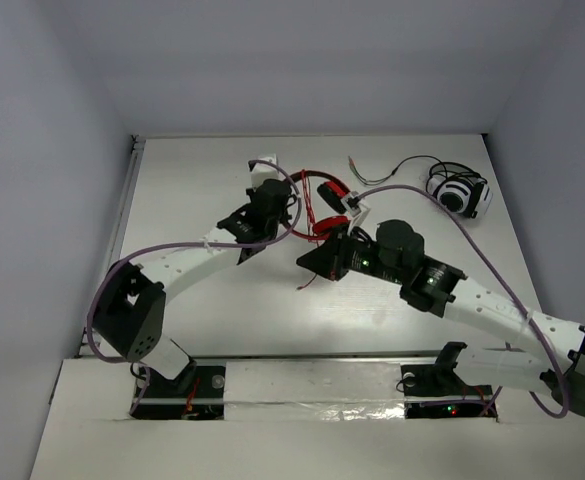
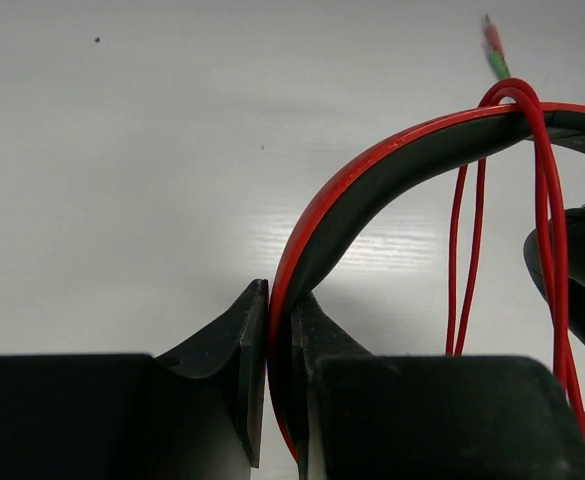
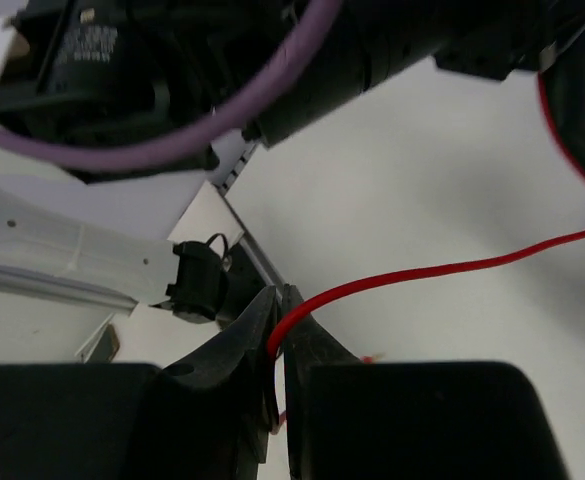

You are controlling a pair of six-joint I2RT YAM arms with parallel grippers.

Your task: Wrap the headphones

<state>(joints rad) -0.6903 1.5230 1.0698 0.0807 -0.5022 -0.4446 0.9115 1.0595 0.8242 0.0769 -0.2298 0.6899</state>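
- Top external view: the red headphones (image 1: 324, 197) are seen near the middle of the table (image 1: 192, 300), lifted between the two arms. The left gripper (image 1: 280, 207) is set against the headband, and the right gripper (image 1: 312, 262) is just beside and nearer the bases. The white-and-black headphones (image 1: 459, 193) lie well apart at the far right and are best left alone.
- Left wrist view: the left gripper (image 2: 280, 300) is clamped on the headband (image 2: 392, 165), one finger on each face of the band. Several strands of the red cable (image 2: 547, 200) are already hung over the top of the band. This clamp should be kept firm and the band steady, so that the hung strands are not shaken off.
- Right wrist view: the cable (image 3: 442, 268) is pinched in the narrow slit of the right gripper (image 3: 278, 310), the jaws almost together, and runs off towards the headphones with little slack. The next turn is judged to need light tension: the strand should be carried over the band beside the turns already there, not across them. A jerk could drag the band out of the other clamp.
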